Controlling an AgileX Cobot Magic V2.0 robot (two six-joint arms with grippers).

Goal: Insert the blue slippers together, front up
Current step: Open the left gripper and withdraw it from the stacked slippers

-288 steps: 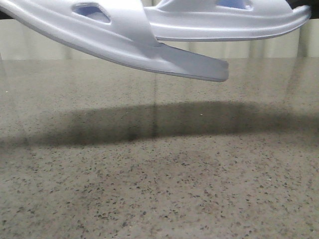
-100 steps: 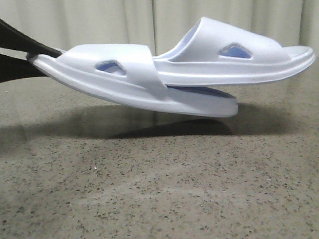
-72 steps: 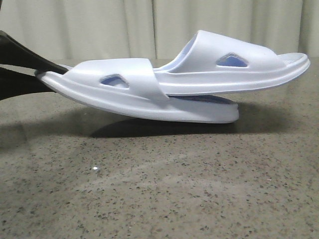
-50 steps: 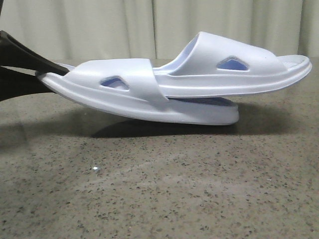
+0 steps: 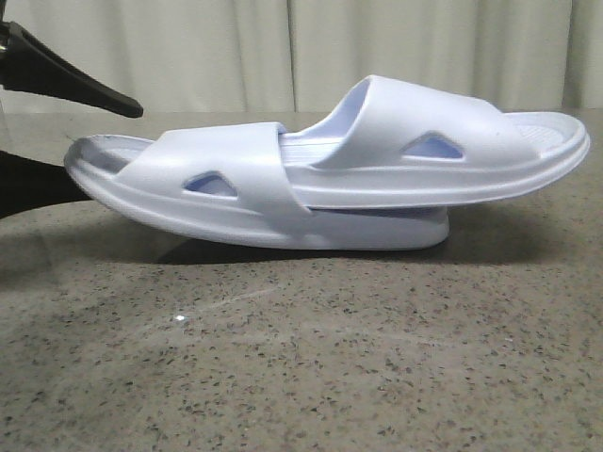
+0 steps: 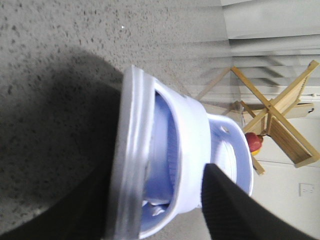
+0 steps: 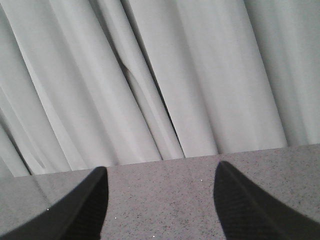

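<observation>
A: Front view: the slippers (image 5: 330,179) lie nested on the tabletop (image 5: 301,358), one tucked under the other's strap, soles down. The left gripper (image 5: 57,132) at nine o'clock has its jaws spread, clear of the heel.

B: Left wrist: the pair sits between open fingers (image 6: 235,210). Right wrist: the right gripper (image 7: 160,200) is open, empty, facing curtains (image 7: 150,75).
</observation>
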